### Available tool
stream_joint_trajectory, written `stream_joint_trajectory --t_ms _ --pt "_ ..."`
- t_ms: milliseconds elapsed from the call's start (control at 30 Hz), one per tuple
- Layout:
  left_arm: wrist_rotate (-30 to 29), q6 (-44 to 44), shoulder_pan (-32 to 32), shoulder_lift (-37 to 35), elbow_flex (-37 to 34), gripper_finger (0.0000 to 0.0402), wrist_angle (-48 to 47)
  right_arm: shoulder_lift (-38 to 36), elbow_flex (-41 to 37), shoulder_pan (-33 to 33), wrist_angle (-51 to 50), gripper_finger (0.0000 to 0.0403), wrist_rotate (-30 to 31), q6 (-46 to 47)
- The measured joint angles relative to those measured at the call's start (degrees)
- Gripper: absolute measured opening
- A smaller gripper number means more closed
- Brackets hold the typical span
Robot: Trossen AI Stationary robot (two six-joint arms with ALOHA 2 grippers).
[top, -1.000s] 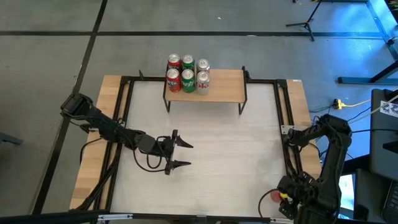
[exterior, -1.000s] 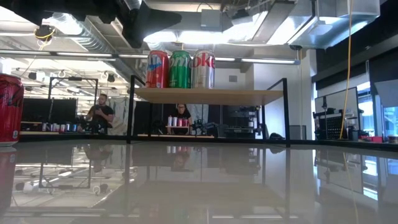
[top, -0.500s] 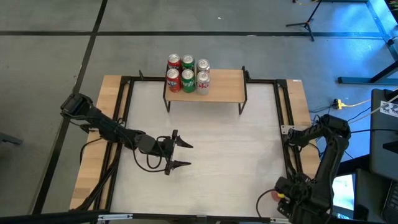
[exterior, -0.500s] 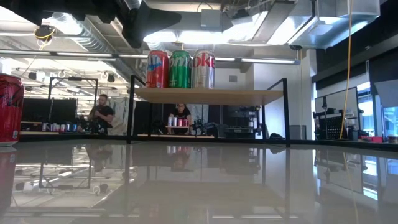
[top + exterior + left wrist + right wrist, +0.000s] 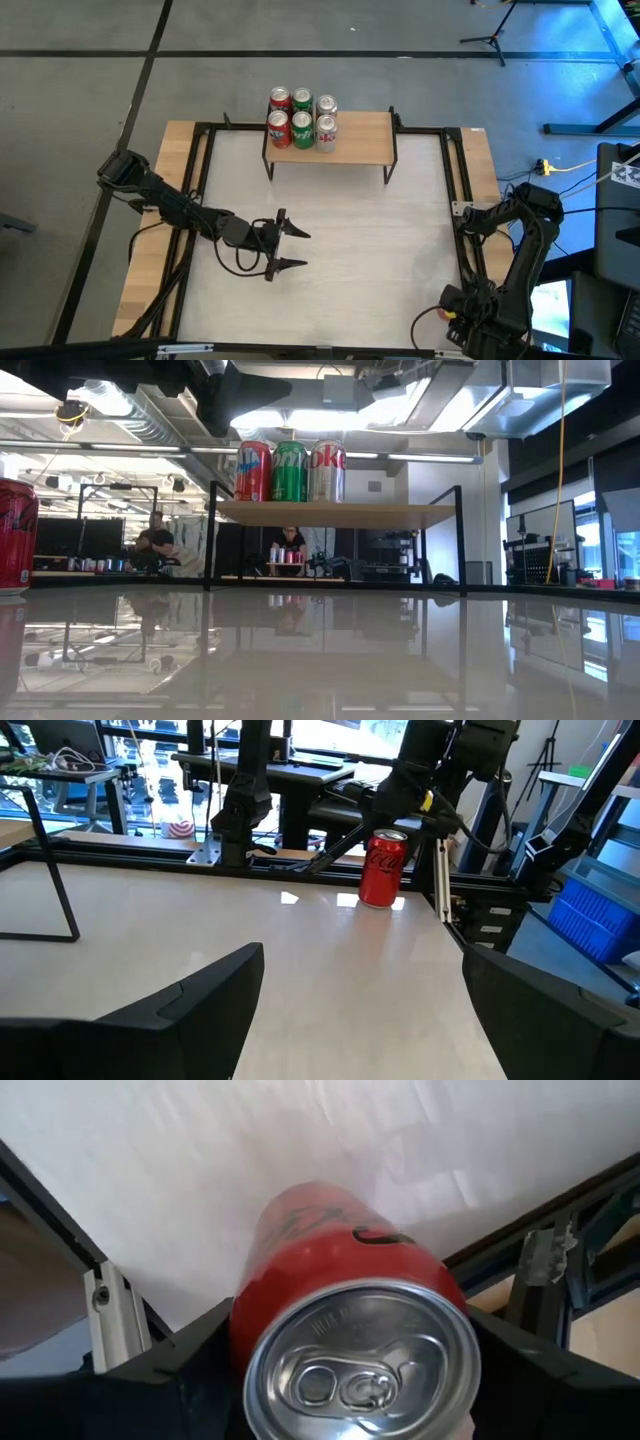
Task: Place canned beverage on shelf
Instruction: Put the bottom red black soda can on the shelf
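Note:
A red can [image 5: 330, 1250] stands upright on the tabletop at the near right corner. It also shows in the left wrist view [image 5: 385, 870]. My right gripper [image 5: 355, 1330] is over it from above, shut on it; in the high view it shows at that corner [image 5: 462, 315]. My left gripper [image 5: 295, 250] hangs open above the table's left middle, holding nothing. The shelf [image 5: 355, 140] stands on its thin legs at the far edge with several cans [image 5: 302, 120] on its left end. In the low view a red can [image 5: 15, 535] stands at the picture's left edge. My right gripper has the red can between its two fingers [image 5: 190, 1360], one on each side of the upper wall [image 5: 245, 1315] just under the top rim. The fingers come from above, pointing down. The can is upright, its base [image 5: 380, 903] on the table.
Black frame rails [image 5: 455, 170] run along the tabletop's edges, one right beside the red can. The shelf's right half [image 5: 365, 125] is bare board. People sit in the room behind the shelf [image 5: 290, 545].
My right gripper has come down at the table's near right corner, toward the red can. The can has stayed standing where it was. The left arm has kept still.

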Motion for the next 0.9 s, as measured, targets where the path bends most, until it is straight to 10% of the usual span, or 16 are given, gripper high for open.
stream_joint_trajectory --t_ms 900 --pt "0.0 -1.7 -1.5 0.0 0.0 0.0332 -0.2 0.0 26.0 -24.7 -19.6 0.0293 21.3 -48.3"
